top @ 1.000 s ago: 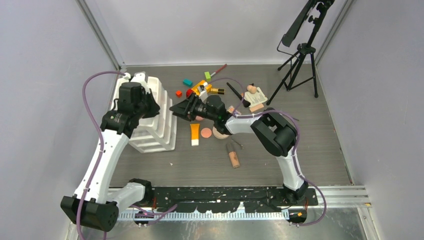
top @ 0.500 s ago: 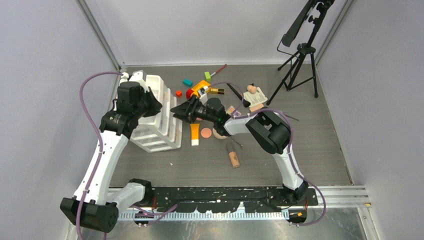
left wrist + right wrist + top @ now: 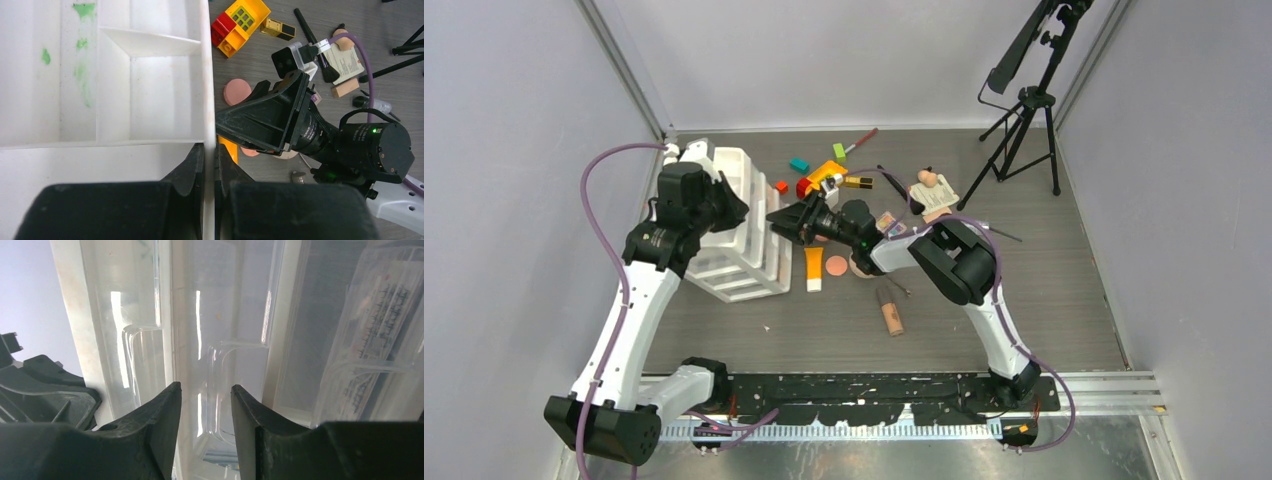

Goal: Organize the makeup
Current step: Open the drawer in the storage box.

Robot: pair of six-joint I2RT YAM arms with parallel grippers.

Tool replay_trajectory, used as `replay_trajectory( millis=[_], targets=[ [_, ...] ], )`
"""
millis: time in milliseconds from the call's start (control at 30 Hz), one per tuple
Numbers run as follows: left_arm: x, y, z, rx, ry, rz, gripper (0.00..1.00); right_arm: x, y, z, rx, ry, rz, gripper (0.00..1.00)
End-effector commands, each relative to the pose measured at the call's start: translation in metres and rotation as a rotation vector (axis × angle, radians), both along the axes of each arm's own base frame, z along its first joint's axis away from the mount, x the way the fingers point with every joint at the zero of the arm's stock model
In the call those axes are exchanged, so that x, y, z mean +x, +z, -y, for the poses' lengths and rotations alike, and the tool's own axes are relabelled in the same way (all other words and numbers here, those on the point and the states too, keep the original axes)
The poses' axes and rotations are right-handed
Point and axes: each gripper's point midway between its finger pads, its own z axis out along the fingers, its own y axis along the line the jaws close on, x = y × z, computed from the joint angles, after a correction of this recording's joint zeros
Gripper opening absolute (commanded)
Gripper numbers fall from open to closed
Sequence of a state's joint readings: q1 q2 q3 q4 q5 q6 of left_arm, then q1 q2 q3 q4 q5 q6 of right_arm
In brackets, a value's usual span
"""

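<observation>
Some makeup's loose on the table (image 3: 1044, 300): orange tube (image 3: 812, 268) and pink compact (image 3: 836, 266) lie just R of the white organizer (image 3: 742, 262). Left gripper (image 3: 210, 162) is pinched on its thin wall. Right gripper (image 3: 786, 222), jaws apart, noses its side. Risk: a shove tips the organizer, or the pinch slips.

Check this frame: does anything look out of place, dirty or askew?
Yes. Green smears stain the inside of the white organizer, whose wall the left tool pinches. A yellow-and-red toy brick lies beside a lipstick, though it is no makeup.
</observation>
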State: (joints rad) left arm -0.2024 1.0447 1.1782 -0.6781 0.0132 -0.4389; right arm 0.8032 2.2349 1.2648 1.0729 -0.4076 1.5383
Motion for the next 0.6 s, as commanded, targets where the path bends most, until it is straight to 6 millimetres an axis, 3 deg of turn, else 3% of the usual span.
replay_trajectory(
  millis=[0,267,567],
  targets=[
    [0.016,0.064,0.010,-0.066,-0.029,0.237,0.00,-0.009,0.064,0.009,0.228,0.009,0.103,0.46],
    [0.016,0.056,0.005,-0.040,-0.013,0.223,0.00,-0.008,0.075,0.019,0.281,-0.005,0.104,0.45],
    [0.017,0.045,-0.010,0.039,0.036,0.192,0.00,0.007,0.071,0.046,0.282,-0.095,0.095,0.45]
  ],
)
